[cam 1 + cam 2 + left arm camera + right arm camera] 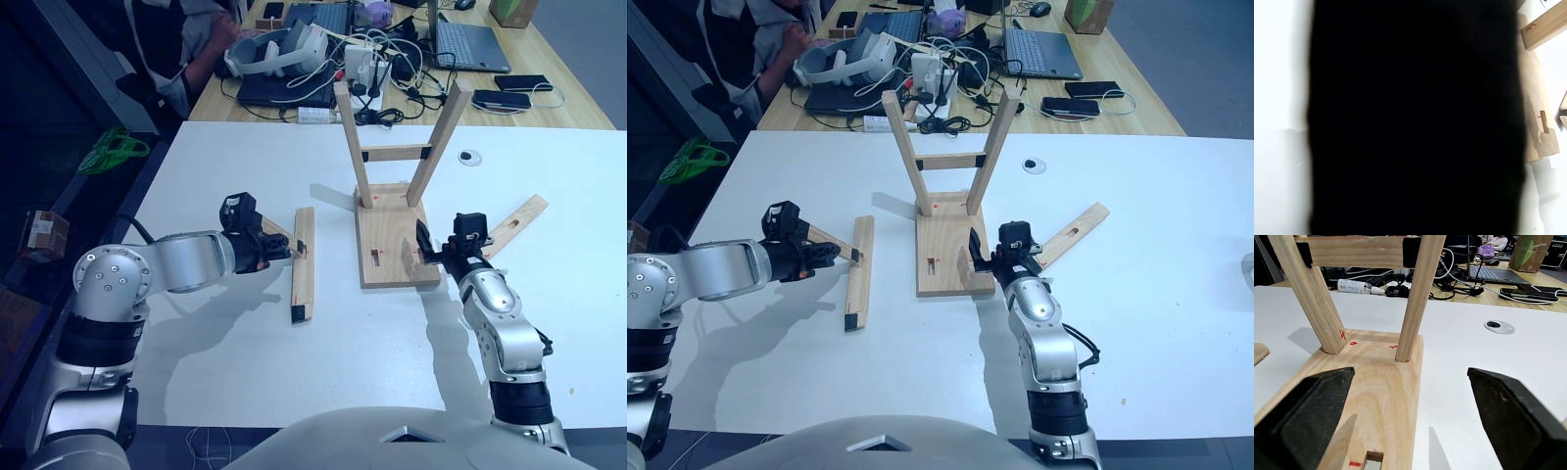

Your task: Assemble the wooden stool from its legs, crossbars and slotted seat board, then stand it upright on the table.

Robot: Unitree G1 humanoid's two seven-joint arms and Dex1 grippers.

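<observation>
Two legs (355, 147) with a crossbar (397, 153) stood in the seat board (390, 257), two loose legs (304, 264) lay unfitted; the right gripper (1409, 411) gaped empty at its edge, and the left gripper's (279, 247) hold could not be told.

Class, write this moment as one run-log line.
stool: two legs, crossbar upright in seat board | right claw: open at board edge | left claw: by loose leg

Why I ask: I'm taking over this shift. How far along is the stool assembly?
Done: two legs, joined by a crossbar, stand in the seat board. In hand: left pincer at a loose leg on the table; right pincer open at the board's near corner. Left: fit that leg and the second loose leg, then stand it all upright.
</observation>
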